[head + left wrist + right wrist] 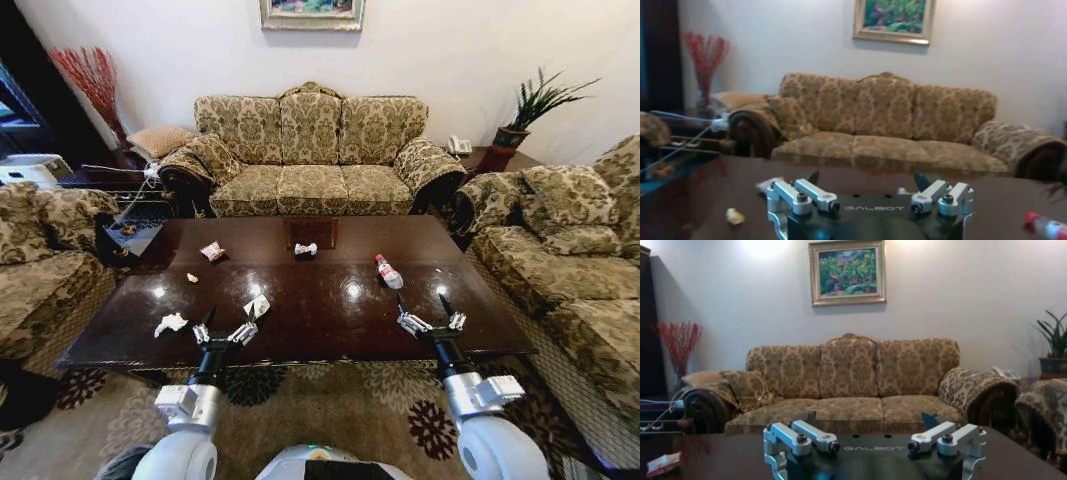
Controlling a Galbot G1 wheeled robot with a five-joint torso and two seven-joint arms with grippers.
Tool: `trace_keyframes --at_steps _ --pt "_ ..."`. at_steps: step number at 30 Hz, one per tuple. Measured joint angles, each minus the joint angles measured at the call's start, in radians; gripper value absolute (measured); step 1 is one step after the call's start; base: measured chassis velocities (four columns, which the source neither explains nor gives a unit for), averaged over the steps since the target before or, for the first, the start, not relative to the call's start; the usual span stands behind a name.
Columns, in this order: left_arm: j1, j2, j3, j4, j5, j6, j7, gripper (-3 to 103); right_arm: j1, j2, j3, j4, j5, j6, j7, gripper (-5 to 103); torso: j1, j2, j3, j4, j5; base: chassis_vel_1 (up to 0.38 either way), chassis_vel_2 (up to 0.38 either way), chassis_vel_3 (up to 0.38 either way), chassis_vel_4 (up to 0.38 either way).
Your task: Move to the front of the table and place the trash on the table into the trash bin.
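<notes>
The dark glossy table (340, 330) lies right in front of me. Trash is scattered on it: a crumpled white tissue (170, 323), a paper scrap (257, 306), a small yellow scrap (192, 277), a wrapper (212, 251), another small piece (305, 249) and a clear bottle with a red cap (388, 271). My left gripper (228, 320) hovers open over the near edge, between the tissue and the paper scrap. Over the near right part, short of the bottle, my right gripper (422, 302) is open too. The left wrist view has the left gripper (867, 180), yellow scrap (735, 215) and bottle (1047, 227). The trash bin is partly in view at the bottom left.
A three-seat patterned sofa (310, 150) stands behind the table, with armchairs at the left (40, 250) and right (570, 250). A potted plant (525, 110) sits on a side table at the back right. A patterned rug (340, 395) runs under the table's near edge.
</notes>
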Motion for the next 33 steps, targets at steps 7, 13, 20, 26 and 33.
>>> trace_keyframes --at_steps 7,13,20,26,33 --pt "-0.02 0.0 -0.023 0.037 0.006 0.036 -0.095 97 -0.004 0.008 -0.008 -0.004 -0.002 0.004 -0.006 100 0.0 0.0 0.0 0.0 -0.0004 0.166 0.173 -0.163 -0.158" --pt "-0.046 0.0 -0.143 0.077 -0.038 0.058 -0.11 98 -0.007 0.008 -0.011 -0.013 0.014 0.041 0.004 100 0.0 0.0 0.0 0.0 -0.0008 0.254 0.243 -0.242 -0.245" --pt "-0.055 0.001 -0.326 0.081 -0.185 0.094 -0.102 99 -0.007 0.001 -0.005 0.016 0.016 0.03 -0.006 100 0.0 0.0 0.0 0.0003 -0.0008 0.127 0.117 -0.108 -0.125" --pt "-0.057 0.0 -0.35 0.114 -0.211 0.094 -0.1 98 -0.009 0.013 -0.012 0.026 0.007 0.029 -0.01 100 0.0 0.0 0.0 -0.0001 0.0005 -0.032 -0.041 0.014 0.027" --pt "-0.073 0.0 -0.402 0.208 -0.237 0.094 -0.098 99 -0.013 0.013 -0.003 0.026 0.007 0.044 -0.016 100 0.0 0.0 0.0 0.0 -0.0006 0.03 -0.032 -0.042 0.043"
